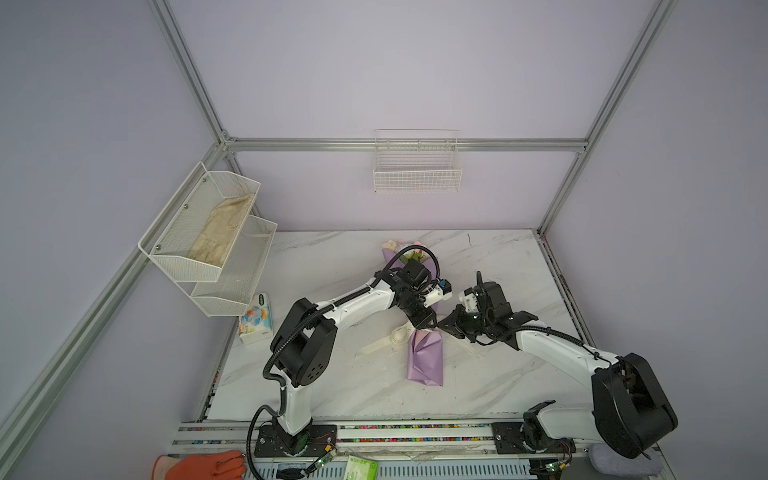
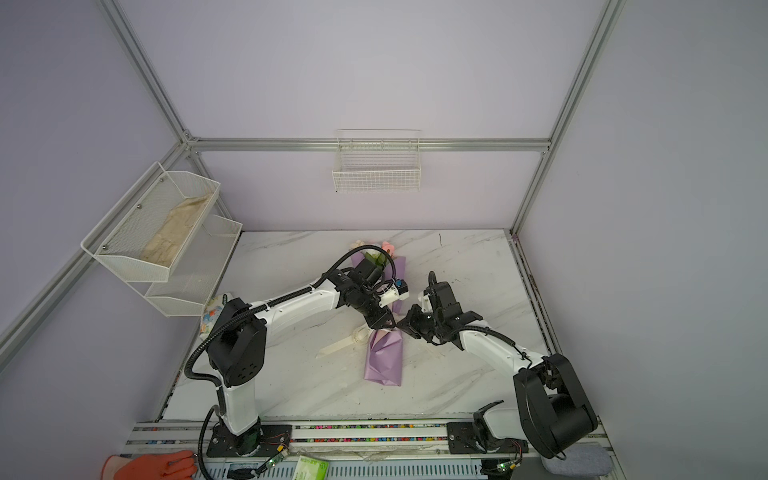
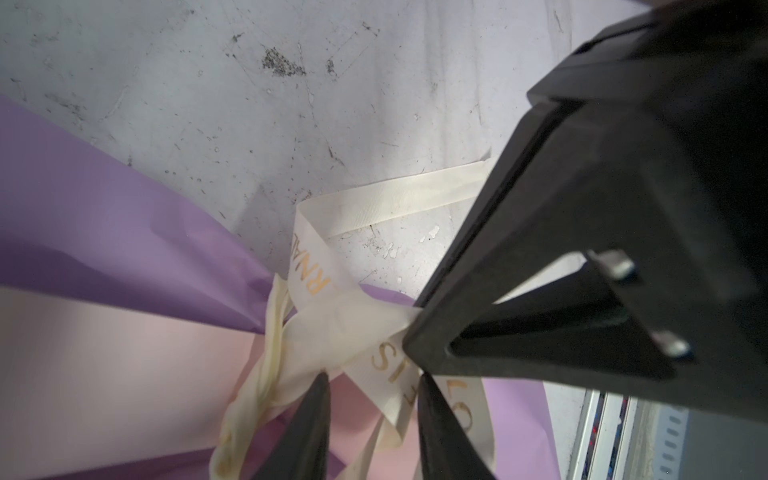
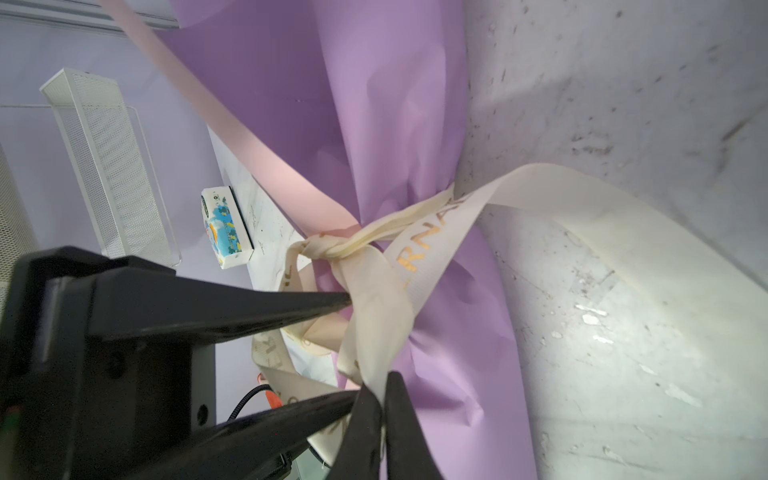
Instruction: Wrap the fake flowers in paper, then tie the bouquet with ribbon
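Observation:
The bouquet of fake flowers (image 1: 426,359) (image 2: 384,359) lies on the marble table, sheathed in lilac and pink paper (image 3: 104,232) (image 4: 395,104), with its blooms (image 1: 405,249) at the far end. A cream ribbon with gold letters (image 1: 390,336) (image 3: 386,199) (image 4: 415,249) is knotted round its waist. My left gripper (image 1: 426,324) (image 2: 384,323) (image 3: 374,376) (image 4: 353,349) hangs over the knot, open, with a loose strand running between its fingers. My right gripper (image 1: 442,325) (image 2: 401,323) (image 3: 415,332) (image 4: 381,384) comes in from the right and is shut on a ribbon strand by the knot.
A tissue pack (image 1: 257,318) (image 4: 226,226) lies at the table's left edge under white mesh shelves (image 1: 208,232). A wire basket (image 1: 417,166) hangs on the back wall. An orange glove (image 1: 203,467) rests by the front rail.

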`<act>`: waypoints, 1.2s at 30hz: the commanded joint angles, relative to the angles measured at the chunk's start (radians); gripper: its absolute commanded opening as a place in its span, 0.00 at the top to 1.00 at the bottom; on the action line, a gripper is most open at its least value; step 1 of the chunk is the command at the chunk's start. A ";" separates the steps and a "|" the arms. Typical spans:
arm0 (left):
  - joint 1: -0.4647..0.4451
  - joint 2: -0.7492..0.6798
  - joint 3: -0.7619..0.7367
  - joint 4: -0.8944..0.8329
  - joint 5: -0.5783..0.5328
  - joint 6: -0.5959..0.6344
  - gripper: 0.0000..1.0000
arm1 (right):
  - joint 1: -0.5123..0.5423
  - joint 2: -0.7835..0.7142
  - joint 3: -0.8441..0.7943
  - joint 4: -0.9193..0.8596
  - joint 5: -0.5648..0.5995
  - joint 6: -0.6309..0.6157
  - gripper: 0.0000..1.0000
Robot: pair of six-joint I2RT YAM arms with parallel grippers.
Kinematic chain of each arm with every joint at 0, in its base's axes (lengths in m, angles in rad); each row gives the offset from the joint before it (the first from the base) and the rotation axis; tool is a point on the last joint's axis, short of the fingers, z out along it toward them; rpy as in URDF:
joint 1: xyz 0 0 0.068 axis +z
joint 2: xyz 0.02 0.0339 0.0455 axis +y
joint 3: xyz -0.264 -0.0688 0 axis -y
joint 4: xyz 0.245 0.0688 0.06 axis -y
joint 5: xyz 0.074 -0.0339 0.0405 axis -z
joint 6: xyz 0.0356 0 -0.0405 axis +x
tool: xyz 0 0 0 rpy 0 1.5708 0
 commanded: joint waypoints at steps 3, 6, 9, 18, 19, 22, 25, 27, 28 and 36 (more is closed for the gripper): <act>-0.015 0.027 0.102 -0.052 -0.028 0.048 0.65 | 0.008 -0.031 -0.009 0.027 -0.013 -0.005 0.90; -0.020 0.029 0.103 -0.057 -0.037 0.058 0.66 | 0.008 -0.032 -0.010 0.031 -0.016 -0.003 0.90; -0.024 0.029 0.109 -0.062 -0.028 0.068 0.69 | 0.008 -0.037 -0.013 0.033 -0.013 -0.002 0.90; -0.025 -0.005 0.109 -0.060 -0.046 0.067 0.90 | 0.009 -0.022 -0.016 0.012 0.008 -0.016 0.90; -0.025 -0.015 0.101 -0.054 -0.055 0.063 0.91 | 0.008 -0.019 -0.018 0.006 0.017 -0.017 0.90; -0.024 -0.045 0.086 -0.047 -0.068 0.056 0.94 | 0.008 -0.005 -0.021 -0.012 0.034 -0.028 0.90; -0.021 -0.069 0.068 -0.034 -0.060 0.051 0.96 | 0.008 0.006 -0.020 -0.006 0.033 -0.033 0.90; -0.020 -0.076 0.066 -0.034 -0.058 0.046 0.97 | 0.009 0.014 -0.017 0.000 0.033 -0.033 0.90; -0.018 -0.078 0.064 -0.034 -0.057 0.043 0.97 | 0.008 0.020 -0.013 0.001 0.030 -0.033 0.90; -0.006 -0.075 0.060 -0.027 -0.032 0.039 0.98 | 0.000 -0.083 0.005 -0.010 0.075 0.023 0.62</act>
